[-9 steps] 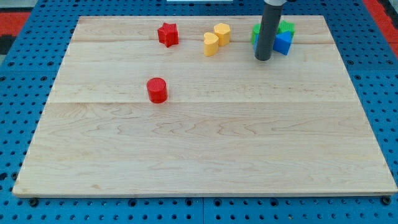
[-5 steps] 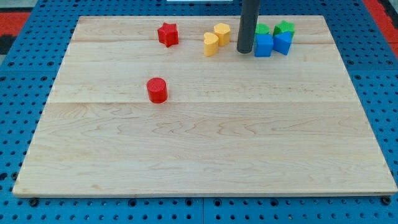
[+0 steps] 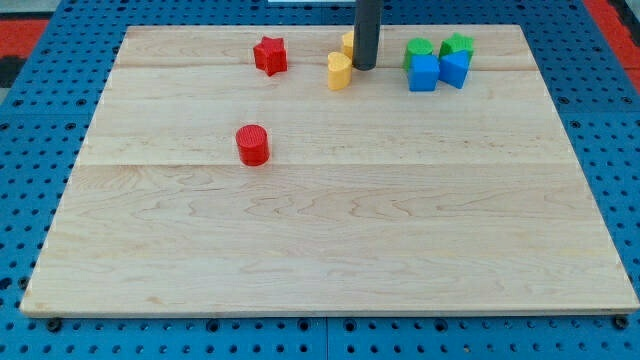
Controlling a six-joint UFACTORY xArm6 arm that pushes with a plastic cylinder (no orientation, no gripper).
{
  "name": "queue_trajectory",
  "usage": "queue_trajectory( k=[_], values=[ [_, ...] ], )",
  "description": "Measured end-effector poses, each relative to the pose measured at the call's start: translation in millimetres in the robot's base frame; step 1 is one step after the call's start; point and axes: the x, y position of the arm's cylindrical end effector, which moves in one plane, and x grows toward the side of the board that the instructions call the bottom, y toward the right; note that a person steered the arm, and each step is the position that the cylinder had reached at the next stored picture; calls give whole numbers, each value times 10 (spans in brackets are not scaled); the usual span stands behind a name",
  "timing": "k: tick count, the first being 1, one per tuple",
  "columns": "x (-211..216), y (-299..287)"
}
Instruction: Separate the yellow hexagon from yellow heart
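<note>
The yellow heart [image 3: 339, 71] lies near the view's top, a little right of the middle. The yellow hexagon [image 3: 347, 44] sits just up and right of it, mostly hidden behind the dark rod; only its left edge shows. My tip [image 3: 364, 66] rests on the board right next to the heart's right side and in front of the hexagon. I cannot tell whether the tip touches either block.
A red star [image 3: 269, 55] lies left of the yellow pair. A red cylinder [image 3: 253, 145] stands at the board's left middle. Two green blocks [image 3: 419, 48] [image 3: 459, 44] and two blue blocks [image 3: 424, 73] [image 3: 456, 68] cluster at the top right. The wooden board [image 3: 330, 240] sits on a blue pegboard.
The rod has moved left, from in front of the blue and green cluster to the yellow pair, now covering most of the hexagon. The hexagon has moved a little toward the back of the board; no other block has visibly moved.
</note>
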Motion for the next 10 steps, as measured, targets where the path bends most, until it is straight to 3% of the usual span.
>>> queue_trajectory(
  k=[3,4,8,10],
  values=[
    [-363,9],
    [-363,-439],
    [-431,579],
    [-715,528]
  ],
)
